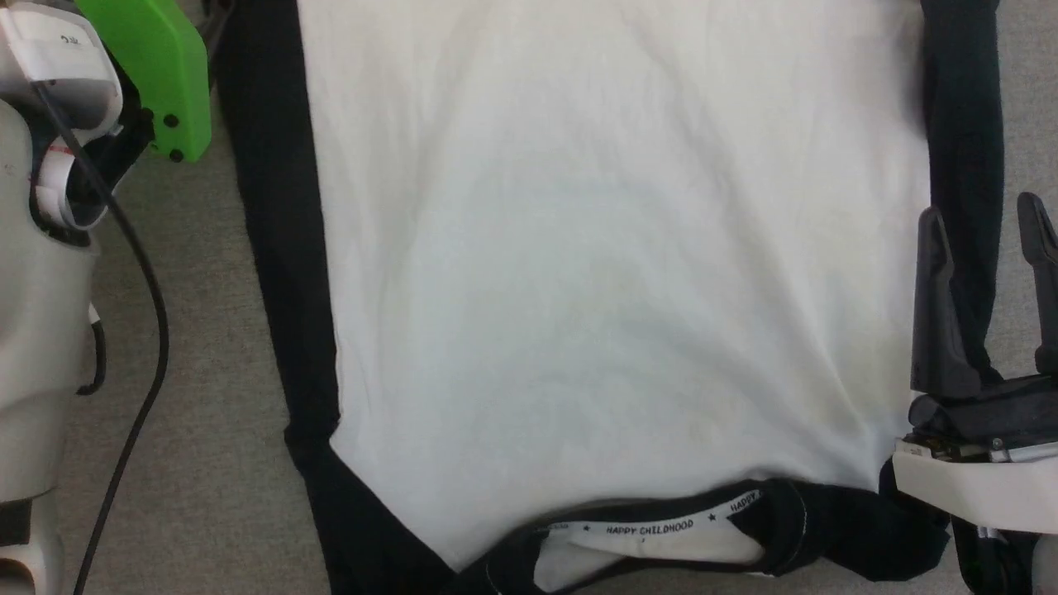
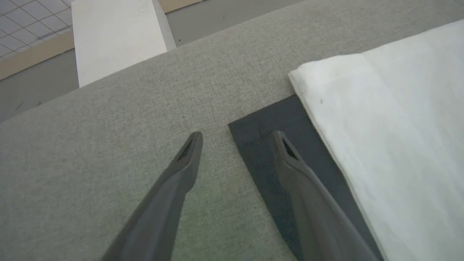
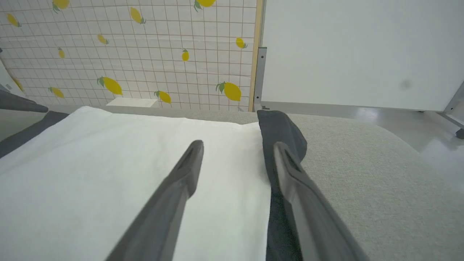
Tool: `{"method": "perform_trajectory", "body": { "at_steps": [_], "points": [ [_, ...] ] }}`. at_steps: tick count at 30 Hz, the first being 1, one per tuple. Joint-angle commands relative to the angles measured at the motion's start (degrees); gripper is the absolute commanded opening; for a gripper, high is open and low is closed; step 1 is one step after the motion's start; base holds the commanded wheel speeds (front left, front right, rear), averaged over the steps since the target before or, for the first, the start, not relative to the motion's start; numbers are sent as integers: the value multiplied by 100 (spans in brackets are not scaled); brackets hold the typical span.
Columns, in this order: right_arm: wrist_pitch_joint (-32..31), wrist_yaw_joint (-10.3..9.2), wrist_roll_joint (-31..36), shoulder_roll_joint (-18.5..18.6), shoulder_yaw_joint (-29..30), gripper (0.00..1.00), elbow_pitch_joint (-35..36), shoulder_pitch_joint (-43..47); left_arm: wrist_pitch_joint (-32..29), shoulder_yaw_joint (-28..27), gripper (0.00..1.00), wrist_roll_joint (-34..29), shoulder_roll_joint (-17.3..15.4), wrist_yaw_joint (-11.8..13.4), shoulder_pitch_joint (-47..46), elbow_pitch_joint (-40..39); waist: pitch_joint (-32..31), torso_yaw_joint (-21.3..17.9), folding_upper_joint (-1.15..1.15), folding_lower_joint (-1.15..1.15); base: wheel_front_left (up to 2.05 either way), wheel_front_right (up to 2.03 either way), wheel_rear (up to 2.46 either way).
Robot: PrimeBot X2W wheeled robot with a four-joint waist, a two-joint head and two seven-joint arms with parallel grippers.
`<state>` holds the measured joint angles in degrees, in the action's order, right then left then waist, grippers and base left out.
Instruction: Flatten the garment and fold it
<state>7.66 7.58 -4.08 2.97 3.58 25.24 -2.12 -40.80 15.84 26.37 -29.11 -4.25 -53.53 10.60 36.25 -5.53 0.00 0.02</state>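
The garment point(image 1: 612, 273) lies spread flat on the grey table, white body up, its black neckband point(image 1: 661, 529) nearest me with a "HAPPY CHILDHOOD" label inside. Black sleeves run straight along both sides point(image 1: 281, 273), point(image 1: 963, 165). My right gripper point(image 1: 988, 289) stands open over the right sleeve; in the right wrist view the right gripper point(image 3: 238, 144) spans the seam between white body point(image 3: 108, 163) and black sleeve point(image 3: 282, 127). My left gripper point(image 2: 236, 135) is open, low over the left sleeve's cuff point(image 2: 261, 148), beside the white hem corner point(image 2: 362, 108). Nothing is held.
Grey cloth-covered table point(image 2: 108, 145) extends left of the garment. A white block point(image 2: 116, 36) stands beyond the table's far edge. A lemon-patterned tiled wall point(image 3: 145, 54) and a white panel point(image 3: 362, 50) lie behind. My left arm's black cable point(image 1: 149, 330) hangs at the left.
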Motion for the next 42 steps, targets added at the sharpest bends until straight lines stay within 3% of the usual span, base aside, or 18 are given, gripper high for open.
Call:
{"method": "perform_trajectory", "body": {
  "at_steps": [1, 8, 9, 10, 17, 21, 25, 35, 42],
  "points": [
    [40, -9, -9, -1, 4, 100, -39, -106, -126, -1, 100, 103, -1, 8, -111, -22, 333, -168, 0, -2, 0, 0, 0],
    [78, -9, -45, 43, -42, 100, -201, -211, -551, 19, 100, 232, -27, 157, 22, -179, 419, -201, 0, -2, 0, 0, 0],
    [77, -9, -50, 51, -40, 100, -210, -225, -575, 32, 22, 226, -48, 160, 55, -179, 423, -211, 0, -2, 0, 0, 0],
    [77, -9, -52, 60, -28, 100, -217, -240, -624, 46, 0, 236, -74, 156, 100, -171, 428, -225, 0, -2, 0, 0, 0],
    [82, -9, -34, 90, 114, 100, -284, -221, -286, -183, 0, 417, -18, 261, 250, -231, 215, -165, 0, -2, 0, 0, 0],
    [72, -9, -15, 91, 133, 100, -325, -185, 150, -408, 0, 486, 5, 331, 330, -271, -177, -69, 0, -2, 0, 0, 0],
    [-6, -9, 14, 90, 158, 100, -342, -78, 482, -583, 0, 638, -27, 243, 534, -409, -703, 54, 0, -2, 0, 0, 0],
    [-326, -9, 88, 17, 406, 100, -127, 492, 775, -1270, 0, 1054, -539, 175, 1626, -1075, -1956, 419, 0, -2, 0, 0, 0],
    [-457, -9, -34, -7, 507, 100, -41, 835, 960, -2269, 0, 1453, -826, 431, 2923, -1679, -2591, 631, 0, -2, 0, 0, 0]
  ]
}}
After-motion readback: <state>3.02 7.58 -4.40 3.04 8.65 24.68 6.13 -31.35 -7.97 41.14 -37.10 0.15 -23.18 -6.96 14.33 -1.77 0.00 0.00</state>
